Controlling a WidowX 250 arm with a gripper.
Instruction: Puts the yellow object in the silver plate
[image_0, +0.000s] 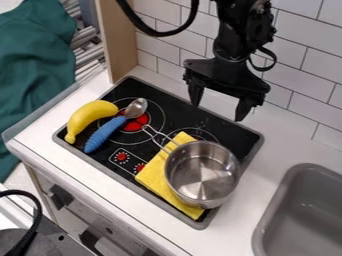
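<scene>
The yellow object is best taken to be the smooth, curved yellow toy banana, laid on the left part of the black stove top with red markings. It is probably light, firm and a little slippery, and not easily damaged. A grip across its thick middle would be preferred, since the tapered ends could let it pivot. Just to its right lies the metal spoon with a blue handle; whether the two touch cannot be told. One finger would have to be lowered into that narrow gap, and the spoon could be nudged or caught.

No flat plate is seen; the silver plate is presumably the round, shiny metal pot, set on the right part of the stove top, partly over a folded yellow cloth. Its raised rim and the wire handle pointing toward the spoon should be crossed from above, with the banana lifted well up. The pot's mouth seems wide enough for a slanted drop.

The black end effector is held above the far side of the stove top, its fingers spread with nothing between them. Beyond it stands the white tiled wall; the white worktop and grey sink lie to the right.
</scene>
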